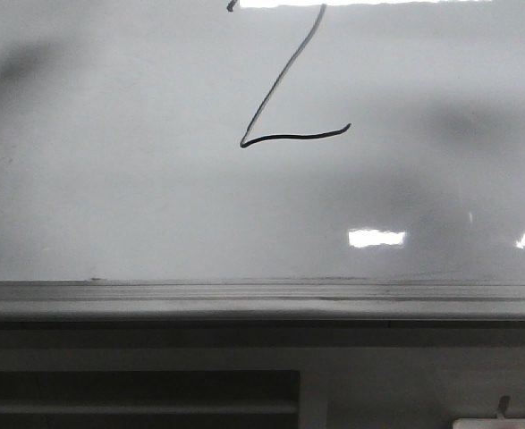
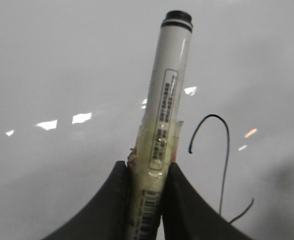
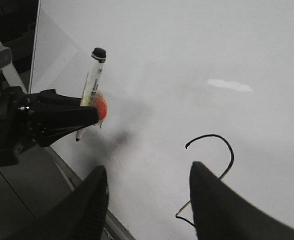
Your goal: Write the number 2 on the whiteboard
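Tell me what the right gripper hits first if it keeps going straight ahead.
Probably the whiteboard, about at the drawn 2. The right gripper is open and empty; the gap is hard to judge.

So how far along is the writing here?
The number 2 looks complete on the whiteboard: hook, slant and base all drawn. The left gripper grips the marker, clear of the board. The right gripper is open, empty. Nothing obvious remains.

Whiteboard (image 1: pixel 110 179) fills most of view w/ the 2 (image 1: pixel 284 98) upper centre: slanted stroke, wavy base, top cut off by frame edge. Glare patches lower right. Grey ledge (image 1: pixel 244 299) below, dark slatted panel (image 1: pixel 137 398) under it.
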You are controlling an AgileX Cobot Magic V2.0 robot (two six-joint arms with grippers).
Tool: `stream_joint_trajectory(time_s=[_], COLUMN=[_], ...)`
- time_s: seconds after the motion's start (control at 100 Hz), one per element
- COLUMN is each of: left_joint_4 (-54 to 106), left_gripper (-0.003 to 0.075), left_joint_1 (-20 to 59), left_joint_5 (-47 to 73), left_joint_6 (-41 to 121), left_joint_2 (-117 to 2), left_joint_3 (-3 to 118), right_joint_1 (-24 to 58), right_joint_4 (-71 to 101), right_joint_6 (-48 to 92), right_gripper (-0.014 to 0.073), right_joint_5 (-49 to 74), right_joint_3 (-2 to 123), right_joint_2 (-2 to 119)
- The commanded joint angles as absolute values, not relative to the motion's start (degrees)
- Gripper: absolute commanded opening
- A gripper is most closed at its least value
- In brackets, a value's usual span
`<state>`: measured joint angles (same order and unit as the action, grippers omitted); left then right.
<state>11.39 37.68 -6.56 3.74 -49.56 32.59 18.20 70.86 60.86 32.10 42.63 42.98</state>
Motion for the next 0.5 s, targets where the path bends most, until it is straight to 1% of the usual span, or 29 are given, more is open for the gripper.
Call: stream_joint_trajectory(time_s=[0.0, 0.16, 0.49], left_joint_4=[15.68, 21.66, 25.51], left_gripper=[-0.002, -0.002, -0.002], left_joint_1=[35.85, 35.21, 35.21], left_joint_5=[-14.31, -17.82, -21.04], left_joint_6=[3.1, 3.1, 3.1], left_joint_2=[-51.54, -55.56, -61.34], left_joint_3=[34.0, 34.0, 34.0], right_joint_1=[17.82, 17.82, 17.82], right_joint_4=[73.24, 73.24, 73.24], right_joint_6=[60.19, 59.82, 59.82], right_gripper=[0.033, 0.033, 0.033], right_joint_5=[30.02, 30.23, 28.43], right_joint_3=[43.13, 42.18, 42.18], right_joint_2=[42.28, 42.28, 42.28])
